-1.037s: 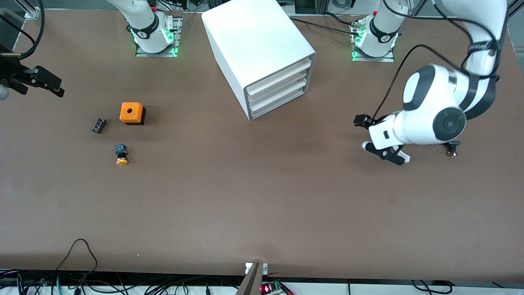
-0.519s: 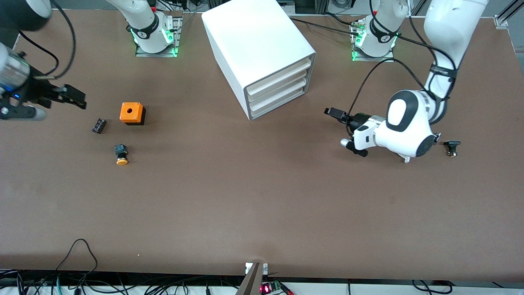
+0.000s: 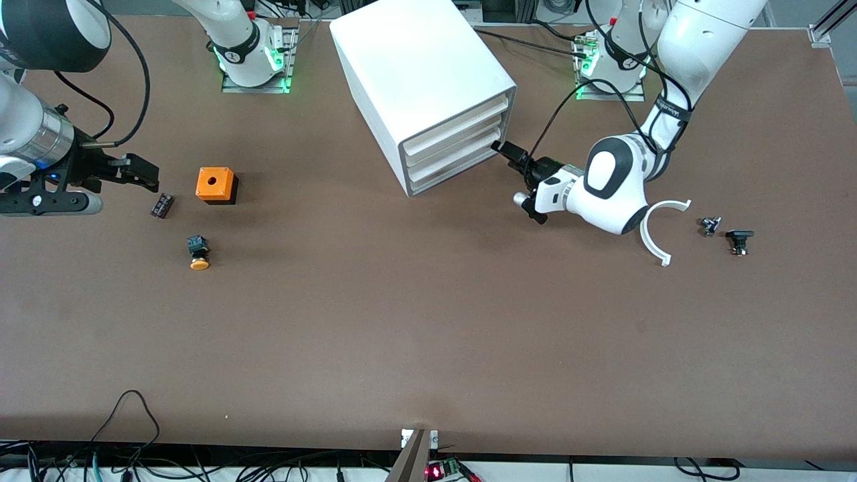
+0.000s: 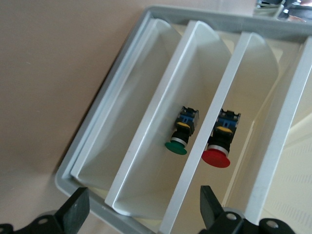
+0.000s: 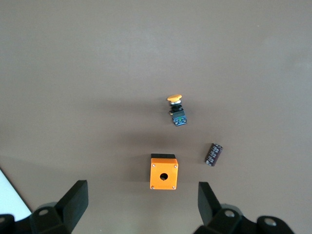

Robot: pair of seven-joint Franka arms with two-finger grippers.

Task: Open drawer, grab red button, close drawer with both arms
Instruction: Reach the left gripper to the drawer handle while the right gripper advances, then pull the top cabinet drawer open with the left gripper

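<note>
The white cabinet (image 3: pixel 415 73) has three shut drawers; the lowest drawer (image 3: pixel 452 166) is closed. My left gripper (image 3: pixel 510 155) is open, level with the drawer fronts at the cabinet's corner toward the left arm's end. In the left wrist view the open gripper (image 4: pixel 141 209) straddles the cream front strips. The red-capped button (image 4: pixel 216 157) shows inside one drawer; I cannot tell which. My right gripper (image 3: pixel 137 173) is open and empty over the table beside the orange box (image 3: pixel 215 185). In the right wrist view that gripper (image 5: pixel 141 197) faces the orange box (image 5: pixel 164 172).
A green-capped button (image 4: pixel 177 145) lies in the drawer next to the red one. An orange-capped button (image 3: pixel 198 254) and a black component (image 3: pixel 162 205) lie near the orange box. A white curved piece (image 3: pixel 659 231) and two small dark parts (image 3: pixel 738 239) lie toward the left arm's end.
My left arm has swung in from its end of the table, bringing its gripper to the drawer fronts and uncovering the white curved piece. My right gripper has moved toward the black component.
</note>
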